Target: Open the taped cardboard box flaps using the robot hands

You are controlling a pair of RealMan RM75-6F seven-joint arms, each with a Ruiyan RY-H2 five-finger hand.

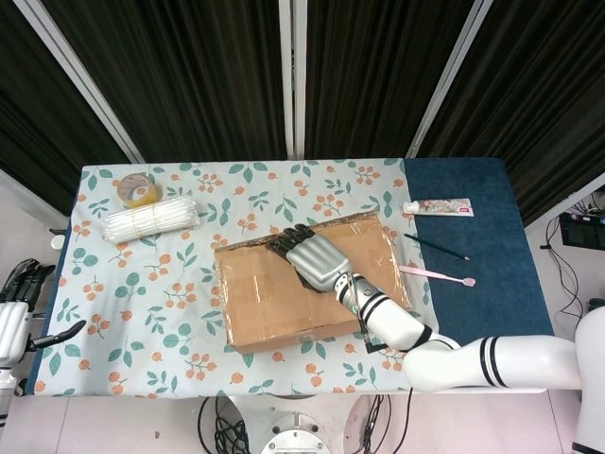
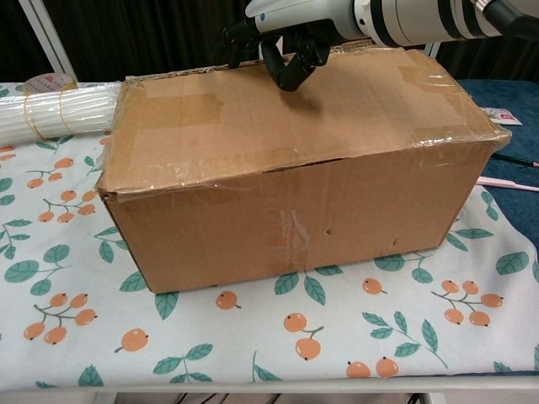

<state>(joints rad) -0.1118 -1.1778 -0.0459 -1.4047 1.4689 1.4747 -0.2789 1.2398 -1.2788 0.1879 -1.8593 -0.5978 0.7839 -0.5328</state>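
Brown cardboard makes up the one box (image 1: pixel 307 293) that is set near the middle of the counter (image 1: pixel 170 312), on a cloth (image 1: pixel 180 284) printed with leaves and orange berries. Its top flaps are seen lying flat and closed, with clear tape along the seams and edges; in the chest view a thin dark gap is seen under the front edge of the top.

Two hands are counted. The right hand (image 1: pixel 310 255) is stretched over the far part of the box top, back upward, with its dark fingers (image 2: pixel 290 71) curled down near the far edge of the top. Nothing is held in it, and whether the fingertips touch the cardboard cannot be told. The left hand (image 1: pixel 19 312) is seen at the left edge of the counter, well apart from the box, holding nothing, its fingers apart.

At the far left of the cloth one roll of tape (image 1: pixel 138 189) is laid just beside one banded bundle of white sticks (image 1: pixel 149 219). On the blue part of the counter, to the right of the box, one tube (image 1: pixel 438 206), one dark pen (image 1: pixel 437 248) and one pink toothbrush (image 1: pixel 437 275) are laid out.
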